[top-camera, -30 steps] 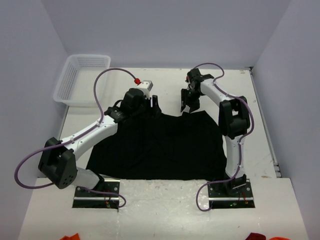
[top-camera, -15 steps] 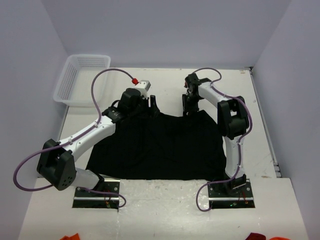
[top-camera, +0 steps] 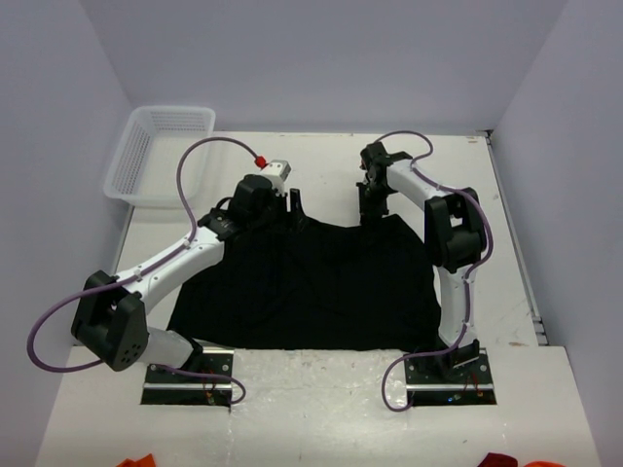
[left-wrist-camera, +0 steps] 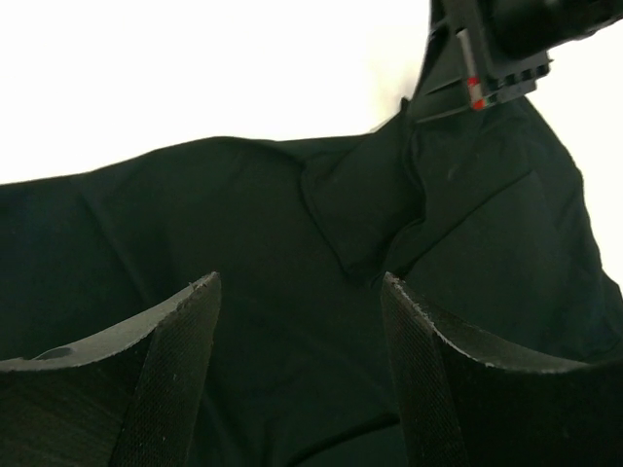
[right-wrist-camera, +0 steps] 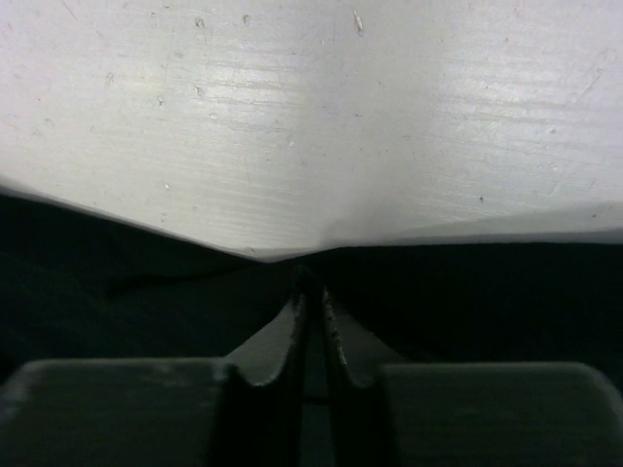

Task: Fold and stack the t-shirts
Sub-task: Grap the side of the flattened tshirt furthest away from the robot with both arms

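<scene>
One black t-shirt (top-camera: 311, 282) lies spread flat on the white table (top-camera: 321, 161). My left gripper (top-camera: 292, 200) hovers open over the shirt's far left edge; in the left wrist view its fingers (left-wrist-camera: 175, 370) stand wide apart above the dark cloth (left-wrist-camera: 243, 214), near a folded flap (left-wrist-camera: 365, 209). My right gripper (top-camera: 373, 208) is at the shirt's far edge, right of the middle. In the right wrist view its jaws (right-wrist-camera: 310, 284) are nearly together, pinching the cloth's edge (right-wrist-camera: 117, 282), which rises to a point at the tips.
A white mesh basket (top-camera: 161, 151) stands at the far left corner. Red cloth bits (top-camera: 136, 461) (top-camera: 511, 461) show at the bottom edge. Bare table (right-wrist-camera: 311, 117) lies beyond the shirt's far edge. The right gripper's body (left-wrist-camera: 482, 58) shows top right in the left wrist view.
The right gripper dropped onto the shirt's far edge and its jaws closed on the cloth. The left gripper crept slightly to the left, still open.
</scene>
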Robot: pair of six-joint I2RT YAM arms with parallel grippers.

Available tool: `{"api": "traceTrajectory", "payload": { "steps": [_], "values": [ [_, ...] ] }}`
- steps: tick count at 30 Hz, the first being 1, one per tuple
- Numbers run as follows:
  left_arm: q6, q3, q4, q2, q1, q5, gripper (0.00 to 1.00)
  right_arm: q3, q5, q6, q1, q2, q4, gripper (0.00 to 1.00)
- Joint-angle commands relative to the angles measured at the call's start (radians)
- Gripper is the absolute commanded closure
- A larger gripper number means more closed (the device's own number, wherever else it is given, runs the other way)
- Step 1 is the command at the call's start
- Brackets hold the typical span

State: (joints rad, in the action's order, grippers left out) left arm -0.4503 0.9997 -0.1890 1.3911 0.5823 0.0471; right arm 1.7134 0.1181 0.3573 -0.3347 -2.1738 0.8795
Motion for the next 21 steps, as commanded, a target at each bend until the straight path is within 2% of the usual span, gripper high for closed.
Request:
{"api": "traceTrajectory", "payload": {
  "steps": [1, 8, 12, 18, 21],
  "values": [
    [-0.001, -0.015, 0.005, -0.023, -0.015, -0.042, 0.32, 0.046, -0.043, 0.0, -0.006, 0.069, 0.016, 0.98],
    [-0.051, -0.021, -0.059, 0.014, -0.058, -0.156, 0.32, 0.081, -0.067, -0.007, -0.01, 0.092, 0.032, 1.0],
    [-0.068, 0.0, -0.142, 0.049, -0.14, -0.226, 0.31, 0.057, -0.09, -0.011, -0.017, 0.155, 0.024, 1.0],
    [-0.047, 0.106, -0.242, 0.155, -0.252, -0.247, 0.29, -0.018, -0.115, 0.0, -0.023, 0.253, -0.008, 1.0],
    [-0.041, 0.158, -0.273, 0.209, -0.292, -0.27, 0.24, -0.072, -0.106, 0.011, -0.024, 0.313, -0.034, 1.0]
  ]
}}
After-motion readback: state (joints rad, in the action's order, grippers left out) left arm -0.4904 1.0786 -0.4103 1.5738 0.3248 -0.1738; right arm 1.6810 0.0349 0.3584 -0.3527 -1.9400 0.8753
